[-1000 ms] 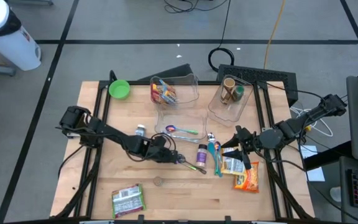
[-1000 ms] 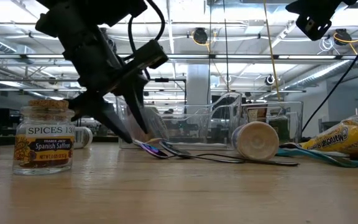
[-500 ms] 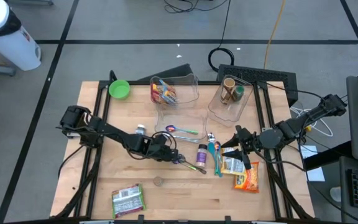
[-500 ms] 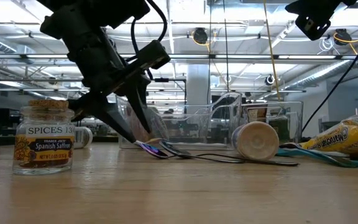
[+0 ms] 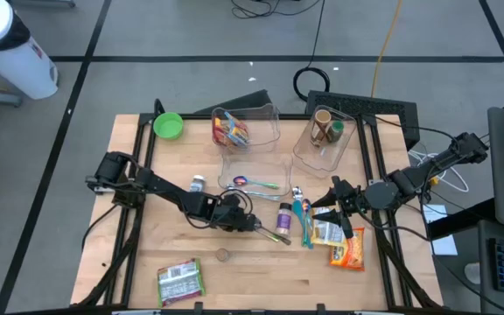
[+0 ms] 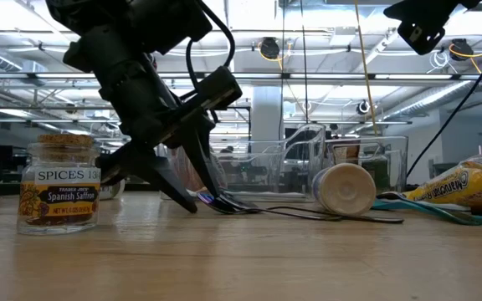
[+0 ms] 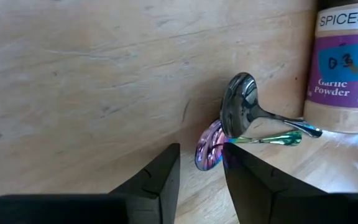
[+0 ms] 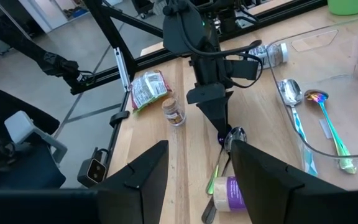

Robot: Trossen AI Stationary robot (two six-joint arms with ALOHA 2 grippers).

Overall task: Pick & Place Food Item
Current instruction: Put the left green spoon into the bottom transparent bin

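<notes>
My left gripper (image 5: 250,224) points steeply down at mid-table, open by a narrow gap. Its fingertips (image 6: 193,206) are at the wood on either side of an iridescent spoon's bowl (image 7: 208,153). That bowl lies under a silver spoon's bowl (image 7: 240,103). A garlic powder jar (image 7: 343,67) lies on its side just past the spoons. A Spanish saffron jar (image 6: 59,185) stands upright nearer the front edge (image 5: 222,255). My right gripper (image 5: 331,206) hangs open and high over the food packets (image 5: 346,250) at the right, holding nothing. My left gripper has come from above, slanting toward the table's right, and straddles the iridescent spoon's bowl (image 6: 205,199), which lies tilted on the table. Whether either finger touches it I cannot tell.
Two clear bins (image 5: 246,128) (image 5: 326,136) stand at the back, with a flat clear tray (image 5: 254,171) holding spoons in front of them. There is a green bowl (image 5: 168,125) at the far left, a small bottle (image 5: 198,183) beside my left arm, and a green packet (image 5: 180,281) at the near edge.
My left gripper has sunk toward the table and shifted a little to the right, tipping more steeply. Its fingertips now sit at the iridescent spoon's bowl. The finger gap looks the same. The spoons and jars lie where they were.
</notes>
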